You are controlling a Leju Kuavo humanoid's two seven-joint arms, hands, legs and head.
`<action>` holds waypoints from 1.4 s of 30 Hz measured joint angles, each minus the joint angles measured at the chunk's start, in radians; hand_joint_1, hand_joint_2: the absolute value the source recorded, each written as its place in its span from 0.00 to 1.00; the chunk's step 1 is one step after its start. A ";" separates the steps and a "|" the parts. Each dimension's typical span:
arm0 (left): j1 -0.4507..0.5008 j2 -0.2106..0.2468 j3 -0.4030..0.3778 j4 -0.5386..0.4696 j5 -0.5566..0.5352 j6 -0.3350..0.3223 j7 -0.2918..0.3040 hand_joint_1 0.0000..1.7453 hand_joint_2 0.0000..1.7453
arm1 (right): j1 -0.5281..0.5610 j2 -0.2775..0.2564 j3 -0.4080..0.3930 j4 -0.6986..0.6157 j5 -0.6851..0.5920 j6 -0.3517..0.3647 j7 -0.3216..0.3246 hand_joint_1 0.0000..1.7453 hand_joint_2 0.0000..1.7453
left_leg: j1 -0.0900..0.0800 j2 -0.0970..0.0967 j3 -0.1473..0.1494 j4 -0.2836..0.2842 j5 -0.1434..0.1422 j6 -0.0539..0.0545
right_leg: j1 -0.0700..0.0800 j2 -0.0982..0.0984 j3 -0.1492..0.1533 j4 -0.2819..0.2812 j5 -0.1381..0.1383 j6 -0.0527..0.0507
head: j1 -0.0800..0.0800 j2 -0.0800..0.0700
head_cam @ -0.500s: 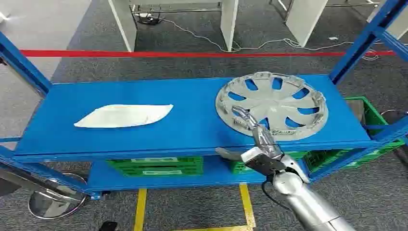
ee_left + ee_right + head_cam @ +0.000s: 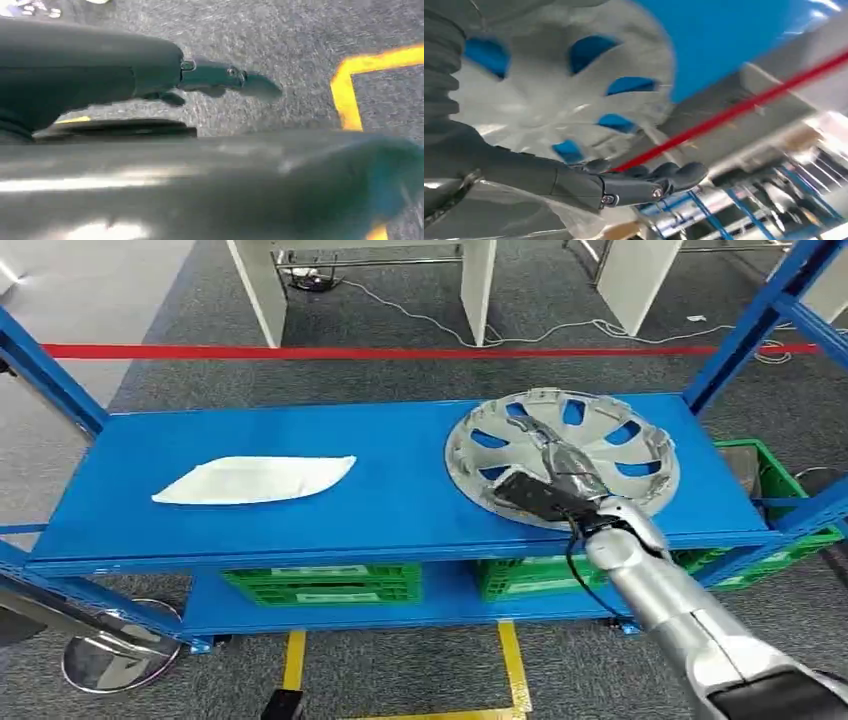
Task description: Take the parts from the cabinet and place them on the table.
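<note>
Right robot hand [image 2: 553, 472] is out over the hubcap [image 2: 600, 435], fingers stretched across the face toward the hub, wrist camera mount over the near rim at about 7 o'clock of the disc. I can't tell from head view whether anything has actually closed on it; the right wrist view shows the fingers [image 2: 659, 176] lying nearly straight past the spokes, so I read it as open, holding nothing.

Hubcap sits flat on the top shelf [image 2: 400, 505], at my 1 o'clock. White part [image 2: 255, 480] lies on the same shelf at 11 o'clock, well apart. Green crates [image 2: 320, 583] on the lower shelf.

Left robot hand [image 2: 220, 82] hangs down over the floor, fingers look extended, nothing in it.

My take on doing the grasp well:
- A flat disc on a flat shelf gives no purchase from above. I'd hook fingers through a spoke opening or over the rim, thumb opposing underneath.
- If the rim won't lift, drag it toward the shelf edge at 6 o'clock so the thumb can get under.
- Close slowly; the plastic is slick and a shallow pinch could slip.
- Lift level and clear the blue upright [image 2: 760, 320] at 2 o'clock before turning to the bench.
</note>
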 joint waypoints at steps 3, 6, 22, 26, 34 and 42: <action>0.000 -0.003 -0.005 0.000 -0.009 -0.018 0.014 0.00 0.00 | -0.107 0.000 0.026 0.098 0.024 0.056 0.031 0.00 1.00 | 0.005 -0.001 -0.055 0.124 -0.078 -0.018 | -0.004 -0.003 0.002 -0.003 0.002 -0.015 | -0.010 0.000; -0.001 -0.003 -0.013 0.000 -0.017 -0.032 0.023 0.00 0.00 | -0.202 0.006 0.072 0.220 0.055 0.122 0.082 0.00 1.00 | 0.006 -0.001 -0.148 0.314 -0.136 -0.024 | -0.001 -0.003 0.003 -0.002 0.001 -0.016 | -0.010 0.000; -0.004 -0.011 -0.014 0.000 -0.010 -0.033 0.016 0.00 0.00 | -0.358 0.024 0.157 0.437 0.090 0.155 0.129 0.00 1.00 | 0.007 -0.003 -0.007 -0.017 0.021 0.031 | -0.002 -0.004 -0.164 0.302 -0.113 0.033 | -0.004 0.000; -0.005 -0.011 -0.014 0.000 -0.010 -0.033 0.016 0.00 0.00 | -0.369 0.024 0.165 0.447 0.090 0.154 0.133 0.00 1.00 | 0.007 -0.005 -0.005 -0.004 0.007 0.013 | -0.005 -0.008 -0.032 0.026 0.006 0.038 | -0.004 0.000; -0.006 -0.011 -0.014 0.000 0.000 -0.028 0.007 0.00 0.00 | -0.369 0.026 0.172 0.466 0.084 0.183 0.139 0.00 1.00 | 0.007 -0.005 -0.080 0.170 -0.093 -0.018 | -0.005 -0.003 -0.018 0.011 0.007 -0.011 | -0.010 0.000; -0.005 -0.010 -0.014 0.000 0.012 -0.025 -0.006 0.00 0.00 | -0.350 0.036 0.144 0.479 -0.046 0.195 0.055 0.00 0.00 | -0.006 -0.005 -0.025 0.024 0.019 0.025 | 0.013 0.002 -0.011 0.013 -0.001 -0.010 | -0.008 0.000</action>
